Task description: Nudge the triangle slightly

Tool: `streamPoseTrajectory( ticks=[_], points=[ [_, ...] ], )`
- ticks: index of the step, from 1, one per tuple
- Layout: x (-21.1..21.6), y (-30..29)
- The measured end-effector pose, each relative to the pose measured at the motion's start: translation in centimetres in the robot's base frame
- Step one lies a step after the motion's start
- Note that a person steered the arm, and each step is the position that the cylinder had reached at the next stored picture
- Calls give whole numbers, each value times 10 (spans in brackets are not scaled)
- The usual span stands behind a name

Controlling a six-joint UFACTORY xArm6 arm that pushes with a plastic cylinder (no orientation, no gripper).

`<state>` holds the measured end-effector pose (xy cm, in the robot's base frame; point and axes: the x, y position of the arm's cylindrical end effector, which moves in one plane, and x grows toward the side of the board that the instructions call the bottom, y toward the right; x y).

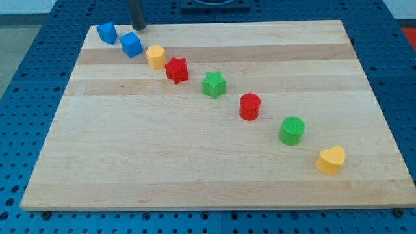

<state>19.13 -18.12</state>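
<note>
Eight blocks lie in a diagonal line across the wooden board (195, 162), from the view's top left to bottom right. The blue triangle (106, 32) is the first, at the top left corner. After it come a blue cube (131, 45), a yellow hexagon (155, 56), a red star (176, 69), a green star (213, 84), a red cylinder (249, 106), a green cylinder (292, 130) and a yellow heart (331, 160). My tip (138, 27) stands at the board's top edge, just right of the blue triangle and above the blue cube, touching neither.
The board rests on a blue perforated table (26, 65) that surrounds it on all sides. A dark fixture (214, 5) shows at the view's top edge behind the board.
</note>
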Motion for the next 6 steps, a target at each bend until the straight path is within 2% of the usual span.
streamPoseTrajectory(
  ticks=[5, 6],
  points=[
    [0, -120],
    [8, -123]
  ],
)
